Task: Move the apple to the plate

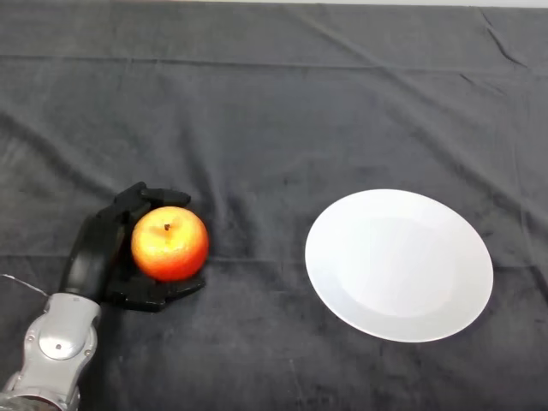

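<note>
Left hand (pixel 96 248) curls round the apple (pixel 169 243), palm apparently hidden behind it; plate (pixel 399 264) well apart.

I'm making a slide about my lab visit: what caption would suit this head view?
The robot hand curls around a red-yellow apple on the dark cloth, the empty white plate lying to its right.

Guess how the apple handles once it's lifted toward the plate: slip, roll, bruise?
The apple looks round and smooth-skinned, so it may slip or rotate unless the robot hand, now curled around it, keeps contact on both sides. It seems rigid, unlikely to deform. Released on the shallow white plate, it could well roll.
</note>
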Robot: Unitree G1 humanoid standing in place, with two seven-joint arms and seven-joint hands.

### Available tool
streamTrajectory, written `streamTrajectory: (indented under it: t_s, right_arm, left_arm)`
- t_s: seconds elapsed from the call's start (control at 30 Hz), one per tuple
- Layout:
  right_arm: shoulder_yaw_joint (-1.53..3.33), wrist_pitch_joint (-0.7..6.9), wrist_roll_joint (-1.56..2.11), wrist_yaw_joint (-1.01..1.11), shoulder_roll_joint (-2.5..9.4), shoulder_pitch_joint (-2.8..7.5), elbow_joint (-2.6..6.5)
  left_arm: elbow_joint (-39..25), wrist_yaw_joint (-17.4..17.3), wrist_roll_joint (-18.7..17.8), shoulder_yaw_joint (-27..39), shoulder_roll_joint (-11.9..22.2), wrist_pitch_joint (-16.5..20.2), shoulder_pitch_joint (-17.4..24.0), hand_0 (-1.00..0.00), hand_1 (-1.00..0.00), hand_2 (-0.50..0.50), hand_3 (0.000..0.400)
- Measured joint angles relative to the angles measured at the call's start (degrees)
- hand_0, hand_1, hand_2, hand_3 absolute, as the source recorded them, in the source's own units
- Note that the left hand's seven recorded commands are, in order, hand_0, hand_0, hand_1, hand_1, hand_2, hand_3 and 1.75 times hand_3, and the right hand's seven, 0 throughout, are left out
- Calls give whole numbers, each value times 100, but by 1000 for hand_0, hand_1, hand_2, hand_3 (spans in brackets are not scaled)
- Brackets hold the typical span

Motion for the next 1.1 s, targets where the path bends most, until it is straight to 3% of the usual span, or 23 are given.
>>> streamTrajectory:
  t_s: [0.4,0.63,0.87,1.1]
  right_arm:
    - [-7,-1,2,0,-3,-2,-11]
    - [-9,-1,2,0,-5,-4,-23]
    - [-11,-1,2,0,-9,-4,-23]
    - [-20,-1,2,0,-12,-5,-22]
  left_arm:
    - [0,102,36,-504,-510,-429,-565,-1000,-906,-47,400]
    - [0,290,75,-999,-668,-717,-602,-1000,-910,-45,400]
    - [0,635,88,-1827,-818,-1015,-605,-1000,-906,-47,400]
    - [-41,1103,91,-2782,-929,-1038,-625,-1000,-906,-47,400]
